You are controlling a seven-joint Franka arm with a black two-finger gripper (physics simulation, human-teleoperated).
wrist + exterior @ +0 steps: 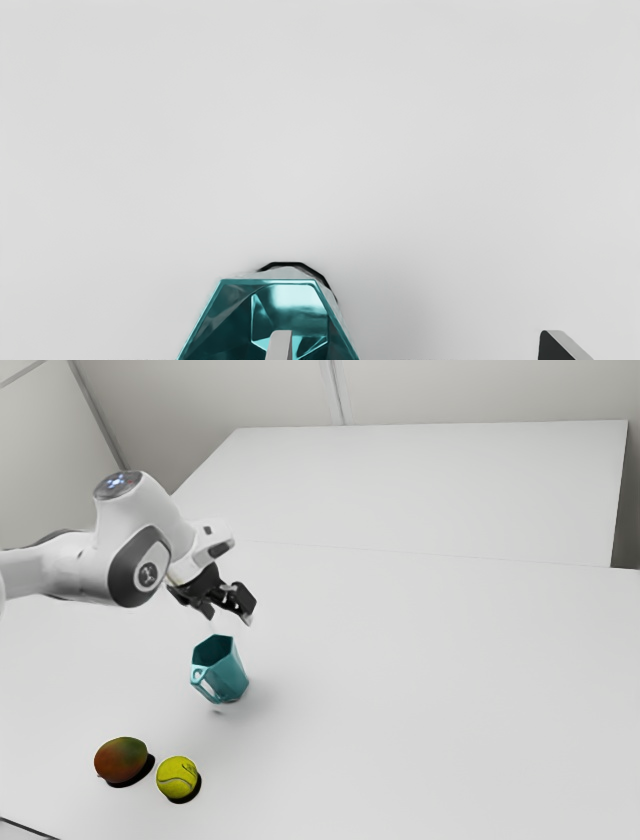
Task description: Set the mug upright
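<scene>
The pincer hung in the air above the mug, its two fingers spread wide with nothing between them. From the wrist view, one of them crossed in front of the mug's open mouth, while the other stood well off to the side. The mug, teal and many-sided, had its mouth up and looked upright or close to it; I couldn't tell whether its base sat quite flat. Its handle faced the side where the mango and the ball lay near each other on the white desk, toward the exterior view's lower left.
</scene>
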